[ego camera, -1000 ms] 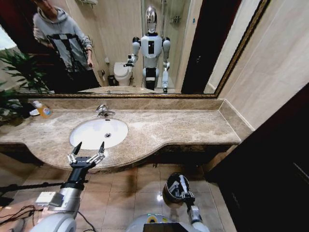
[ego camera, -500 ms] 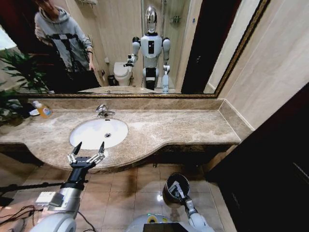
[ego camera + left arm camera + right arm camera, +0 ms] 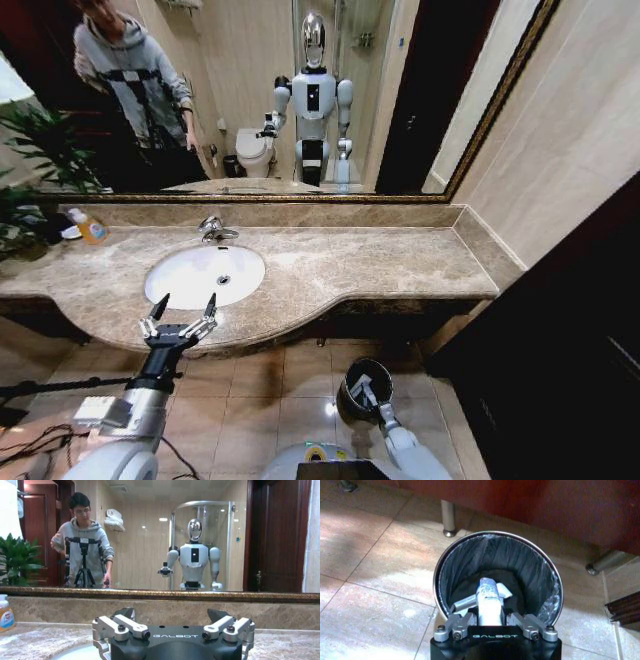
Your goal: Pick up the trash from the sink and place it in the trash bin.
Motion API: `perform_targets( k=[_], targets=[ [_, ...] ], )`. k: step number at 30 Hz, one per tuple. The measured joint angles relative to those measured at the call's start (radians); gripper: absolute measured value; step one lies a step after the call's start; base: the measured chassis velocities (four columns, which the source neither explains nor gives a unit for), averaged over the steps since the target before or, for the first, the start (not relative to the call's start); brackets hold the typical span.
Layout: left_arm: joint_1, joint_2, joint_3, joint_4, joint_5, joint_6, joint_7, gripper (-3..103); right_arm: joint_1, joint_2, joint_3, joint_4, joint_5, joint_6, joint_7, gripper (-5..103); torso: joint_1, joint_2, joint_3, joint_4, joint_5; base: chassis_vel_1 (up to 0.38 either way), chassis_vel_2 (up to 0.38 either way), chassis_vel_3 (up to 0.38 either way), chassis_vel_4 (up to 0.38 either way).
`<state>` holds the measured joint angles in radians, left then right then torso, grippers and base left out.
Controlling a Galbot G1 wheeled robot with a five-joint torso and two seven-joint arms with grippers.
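Right end effector [image 3: 489,619] over the trash bin [image 3: 547,577], pinching a white tube [image 3: 488,596] that looks light, stiff-ish, probably slick, best gripped mid-body; left end effector [image 3: 182,309] spread wide, empty, hovering by the sink [image 3: 175,275].

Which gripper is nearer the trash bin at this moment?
Right. The right gripper sits at the trash bin rim, shut on a white tube. The left gripper is open, up at the counter edge by the sink.
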<state>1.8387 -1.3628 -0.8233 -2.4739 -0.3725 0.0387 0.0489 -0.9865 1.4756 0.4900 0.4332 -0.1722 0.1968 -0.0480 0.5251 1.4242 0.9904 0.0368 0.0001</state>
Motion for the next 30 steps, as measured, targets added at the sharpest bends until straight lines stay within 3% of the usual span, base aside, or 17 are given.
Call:
perform_targets(
  k=[3, 7, 9, 12, 15, 21, 26, 30],
  targets=[
    [0.0, 0.0, 0.0, 0.0, 0.0, 0.0, 0.0, 100, 0.009, -0.001, 0.0, -0.004, -0.001, 0.0, 0.0, 28, 0.0, 0.0, 0.0, 0.0001, -0.0001, 0.0, 0.0, 0.0, 0.0],
    [0.0, 0.0, 0.0, 0.0, 0.0, 0.0, 0.0, 100, 0.008, -0.004, 0.0, 0.008, -0.002, 0.0, 0.003, 50, 0.0, 0.0, 0.0, 0.0, -0.0001, 0.0, 0.0, 0.0, 0.0],
    [0.0, 0.0, 0.0, 0.0, 0.0, 0.0, 0.0, 100, 0.006, -0.004, 0.0, 0.014, -0.002, 0.0, 0.003, 50, 0.0, 0.0, 0.0, 0.0, -0.0001, 0.0, 0.0, 0.0, 0.0],
    [0.0, 0.0, 0.0, 0.0, 0.0, 0.0, 0.0, 100, -0.012, -0.006, -0.002, 0.045, -0.001, 0.0, 0.005, 66, 0.0, 0.0, 0.0, -0.0001, -0.0001, 0.0, 0.0, 0.0, 0.0],
    [0.0, 0.0, 0.0, 0.0, 0.0, 0.0, 0.0, 100, -0.019, -0.006, -0.002, 0.056, 0.0, 0.0, 0.006, 72, 0.0, 0.0, 0.0, 0.0, 0.0, 0.0, 0.0, 0.0, 0.0],
    [0.0, 0.0, 0.0, 0.0, 0.0, 0.0, 0.0, 100, -0.059, -0.004, -0.002, 0.126, 0.017, 0.0, 0.004, 97, 0.0, 0.0, 0.0, 0.0, -0.0001, 0.0, 0.0, 0.0, 0.0],
    [0.0, 0.0, 0.0, 0.0, 0.0, 0.0, 0.0, 100, -0.089, -0.001, 0.001, 0.19, 0.048, 0.0, 0.006, 100, 0.0, 0.0, 0.0, 0.0, 0.0, 0.0, 0.0, 0.0, 0.0],
    [0.0, 0.0, 0.0, 0.0, 0.0, 0.0, 0.0, 100, -0.158, -0.01, -0.002, 0.353, 0.117, -0.014, 0.008, 100, 0.0, 0.0, 0.0, 0.0001, 0.0001, 0.0, 0.0, 0.0, 0.0]
  ],
)
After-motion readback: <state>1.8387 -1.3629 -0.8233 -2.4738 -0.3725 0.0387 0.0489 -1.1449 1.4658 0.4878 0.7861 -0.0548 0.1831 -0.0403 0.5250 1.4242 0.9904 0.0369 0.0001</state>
